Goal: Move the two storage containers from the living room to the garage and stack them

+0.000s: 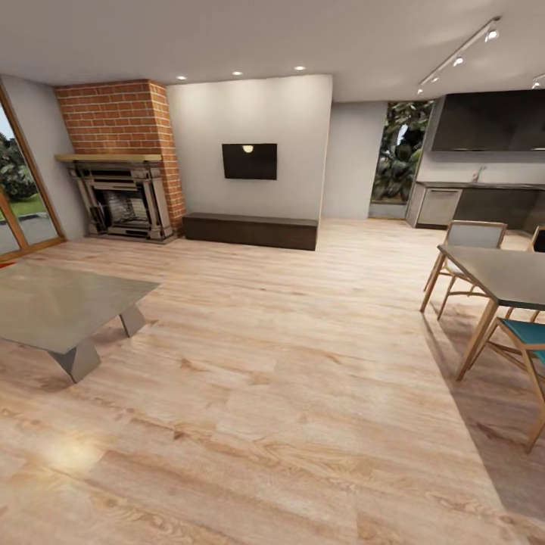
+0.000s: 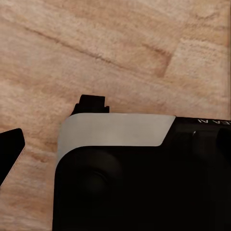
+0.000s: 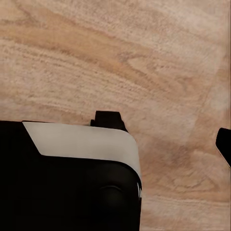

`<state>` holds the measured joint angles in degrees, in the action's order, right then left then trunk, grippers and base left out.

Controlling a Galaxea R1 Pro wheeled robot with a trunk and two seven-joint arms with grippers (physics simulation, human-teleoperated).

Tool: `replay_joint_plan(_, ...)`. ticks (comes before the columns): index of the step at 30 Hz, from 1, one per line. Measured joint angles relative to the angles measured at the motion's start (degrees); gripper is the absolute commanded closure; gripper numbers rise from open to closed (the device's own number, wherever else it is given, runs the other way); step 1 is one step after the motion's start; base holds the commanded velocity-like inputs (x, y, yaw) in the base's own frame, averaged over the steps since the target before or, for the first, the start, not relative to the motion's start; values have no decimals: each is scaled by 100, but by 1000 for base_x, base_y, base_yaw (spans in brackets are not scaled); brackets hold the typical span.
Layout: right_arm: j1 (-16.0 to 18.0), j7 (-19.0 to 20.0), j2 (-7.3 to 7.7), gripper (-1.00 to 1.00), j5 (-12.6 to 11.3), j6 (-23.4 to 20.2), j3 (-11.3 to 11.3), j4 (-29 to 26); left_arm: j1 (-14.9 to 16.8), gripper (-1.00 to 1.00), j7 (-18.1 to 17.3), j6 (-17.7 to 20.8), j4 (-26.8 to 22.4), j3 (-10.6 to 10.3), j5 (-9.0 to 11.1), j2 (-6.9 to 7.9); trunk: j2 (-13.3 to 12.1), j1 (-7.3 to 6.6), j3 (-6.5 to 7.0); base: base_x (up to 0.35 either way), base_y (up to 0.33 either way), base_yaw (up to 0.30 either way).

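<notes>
Where tables flank, planks lie open.

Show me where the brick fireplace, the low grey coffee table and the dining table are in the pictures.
brick fireplace (image 1: pixel 121 121), head view, on the red brick chimney breast above the mantel.
low grey coffee table (image 1: pixel 53 303), head view, on its flat top.
dining table (image 1: pixel 503 272), head view, on its grey top.

Pretty bright, even render. Recessed ceiling spots and a track light glow overhead, with a soft glare patch on the wood floor. The dining table throws a dim shadow. Straight lines bend near the edges; wrist views look soft and grainy.
</notes>
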<state>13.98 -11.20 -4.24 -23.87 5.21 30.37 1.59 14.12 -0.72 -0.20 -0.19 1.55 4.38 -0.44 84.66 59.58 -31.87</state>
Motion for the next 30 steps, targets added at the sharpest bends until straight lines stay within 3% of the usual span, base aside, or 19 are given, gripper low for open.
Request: replay_joint_plan(30,-2,0,-2,-100,7,-7,0,0,0,-100,0,2,0,0,0,0,0,0,0,323,0,0)
